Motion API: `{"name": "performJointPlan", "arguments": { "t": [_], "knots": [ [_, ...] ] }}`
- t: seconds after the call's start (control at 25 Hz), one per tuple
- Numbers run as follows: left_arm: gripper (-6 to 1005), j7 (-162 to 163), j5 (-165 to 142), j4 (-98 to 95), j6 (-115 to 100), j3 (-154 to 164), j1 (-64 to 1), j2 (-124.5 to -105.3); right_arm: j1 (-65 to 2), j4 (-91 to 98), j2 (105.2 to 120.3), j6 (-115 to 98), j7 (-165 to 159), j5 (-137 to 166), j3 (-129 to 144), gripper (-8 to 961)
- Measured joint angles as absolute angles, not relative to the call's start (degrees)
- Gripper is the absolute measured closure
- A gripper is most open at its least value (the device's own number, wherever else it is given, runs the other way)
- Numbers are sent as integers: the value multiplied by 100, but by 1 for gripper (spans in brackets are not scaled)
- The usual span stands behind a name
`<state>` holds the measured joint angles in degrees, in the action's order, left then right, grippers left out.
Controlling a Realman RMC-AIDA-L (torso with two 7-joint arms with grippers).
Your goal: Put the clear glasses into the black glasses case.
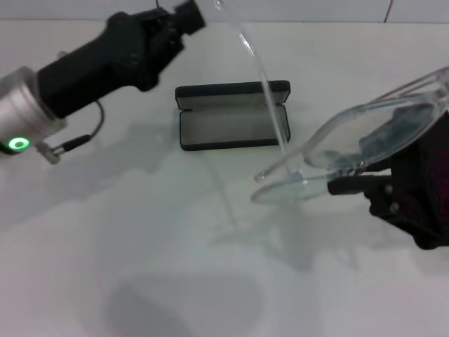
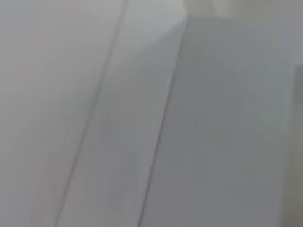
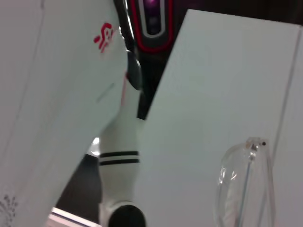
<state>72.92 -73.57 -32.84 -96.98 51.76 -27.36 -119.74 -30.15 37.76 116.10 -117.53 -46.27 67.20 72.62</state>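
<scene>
The black glasses case [image 1: 231, 118] lies open on the white table at centre back, its grey lining facing up and its lid standing at the far side. In front of it and to its right, the clear glasses [image 1: 372, 140] hang above the table. My right gripper [image 1: 354, 184] is shut on the bridge between their lenses. One clear arm sticks up and back over the case. A part of one lens [image 3: 244, 187] also shows in the right wrist view. My left gripper [image 1: 175, 24] hovers behind and to the left of the case, holding nothing that I can see.
The white table [image 1: 175, 267] spreads all around the case. A white back wall runs along the table's far edge. The right wrist view shows the robot's white body [image 3: 71, 94] with a red mark. The left wrist view shows only pale surfaces.
</scene>
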Motion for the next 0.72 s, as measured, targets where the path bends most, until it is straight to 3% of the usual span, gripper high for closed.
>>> {"name": "performJointPlan", "arguments": {
  "t": [0.72],
  "knots": [
    [946, 6044, -7282, -3599, -10544, 6378, -2792, -11980, -3208, 3733, 11592, -11122, -4898, 6729, 7590, 914]
  ]
}}
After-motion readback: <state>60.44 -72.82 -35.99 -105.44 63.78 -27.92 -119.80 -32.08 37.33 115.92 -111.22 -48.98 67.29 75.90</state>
